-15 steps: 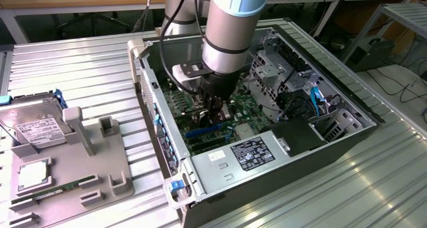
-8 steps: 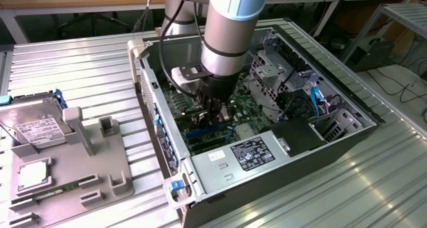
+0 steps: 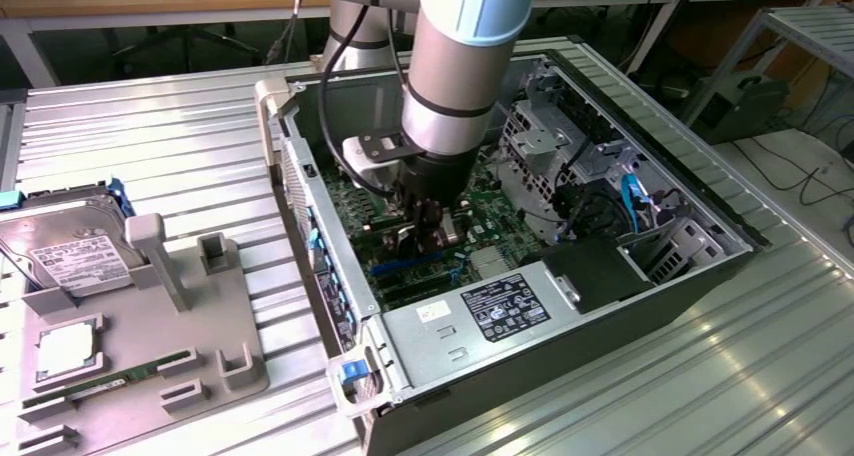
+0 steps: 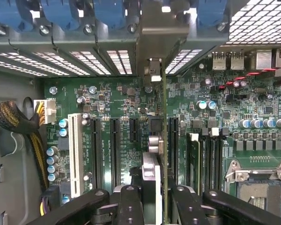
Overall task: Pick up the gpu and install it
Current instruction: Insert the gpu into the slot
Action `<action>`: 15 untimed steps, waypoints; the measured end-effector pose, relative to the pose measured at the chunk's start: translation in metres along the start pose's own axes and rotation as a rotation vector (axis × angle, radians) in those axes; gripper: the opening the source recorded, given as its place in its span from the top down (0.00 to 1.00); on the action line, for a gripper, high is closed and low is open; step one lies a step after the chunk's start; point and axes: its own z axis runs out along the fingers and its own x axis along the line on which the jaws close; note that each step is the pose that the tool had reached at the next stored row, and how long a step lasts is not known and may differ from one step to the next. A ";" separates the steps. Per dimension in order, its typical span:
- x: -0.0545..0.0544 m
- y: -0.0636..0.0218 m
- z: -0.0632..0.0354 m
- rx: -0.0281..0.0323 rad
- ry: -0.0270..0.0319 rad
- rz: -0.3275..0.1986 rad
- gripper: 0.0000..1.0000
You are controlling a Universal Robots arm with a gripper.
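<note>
Fingers point(image 4: 152, 199) clamped on upright gpu point(image 4: 165, 140), held edge-on above motherboard point(image 4: 117, 98) slots

A robotics lab: robot arm point(image 3: 454, 66), opened computer case point(image 3: 534, 226), slatted metal table point(image 3: 147, 146), wooden workbenches point(image 3: 147, 1).

Bright even light; glare streaks on metal table point(image 3: 747, 376); case interior shadowed; exterior view slightly soft.

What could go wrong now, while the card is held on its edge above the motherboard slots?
The gpu, held in the gripper, may not be lined up with its slot; pressing down then could bend it. Its bracket sits close to the case's rear wall and might catch. The RAM stick stands nearby.
</note>
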 end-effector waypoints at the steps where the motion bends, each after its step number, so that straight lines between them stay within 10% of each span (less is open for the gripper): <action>1: 0.000 0.0000 0.0004 -0.0027 0.0001 0.000 0.71; 15: 0.000 0.0004 0.0039 -0.0054 -0.0002 0.000 0.71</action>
